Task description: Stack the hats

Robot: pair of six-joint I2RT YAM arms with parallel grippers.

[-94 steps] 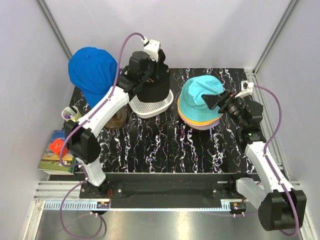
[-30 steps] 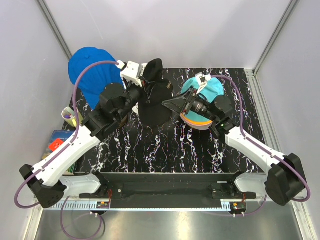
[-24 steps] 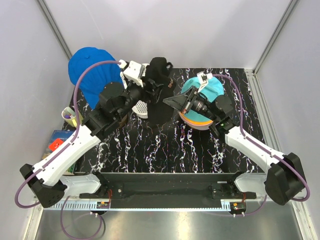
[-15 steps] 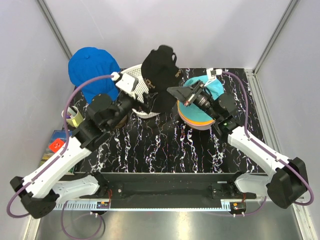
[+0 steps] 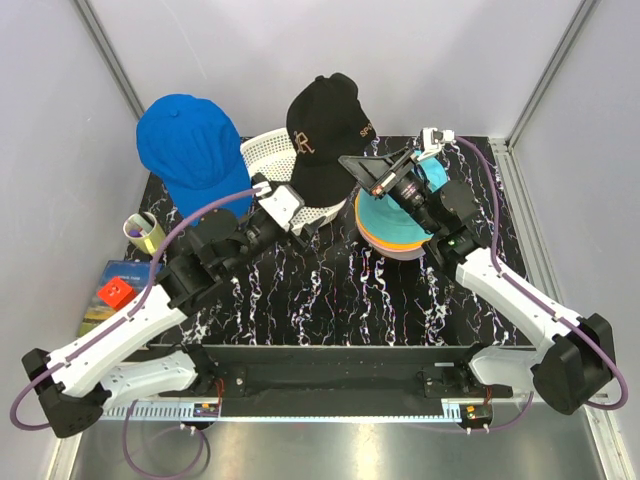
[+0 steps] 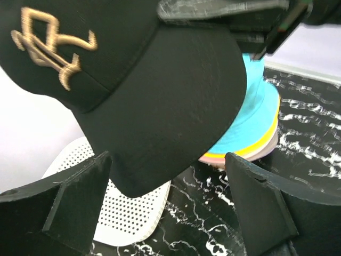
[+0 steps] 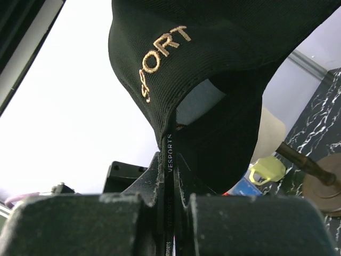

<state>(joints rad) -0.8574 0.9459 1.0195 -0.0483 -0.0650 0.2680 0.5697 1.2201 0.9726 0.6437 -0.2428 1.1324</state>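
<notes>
A black cap (image 5: 322, 128) with a gold emblem (image 6: 50, 45) hangs in the air above the back of the table. My right gripper (image 5: 350, 160) is shut on its rear strap (image 7: 169, 152), which is pinched between the fingers. To the right, under the right wrist, lies a stack of hats (image 5: 392, 228) with a teal one (image 6: 257, 120) on top and yellow and pink rims below. A royal-blue hat (image 5: 188, 148) stands high at the back left. My left gripper (image 5: 306, 222) is open below the cap's brim (image 6: 165, 128), its fingers (image 6: 74, 210) apart and touching nothing.
A white perforated basket (image 5: 268, 155) sits behind and under the cap, also in the left wrist view (image 6: 120, 216). A cup (image 5: 140, 232) and a book with a red block (image 5: 111, 292) lie off the table's left edge. A brown stand base (image 7: 322, 186) shows at the right in the right wrist view.
The left gripper has opened, let go of the black cap and drawn back toward the near side. The right gripper has shut on the cap and lifted it up and back.
</notes>
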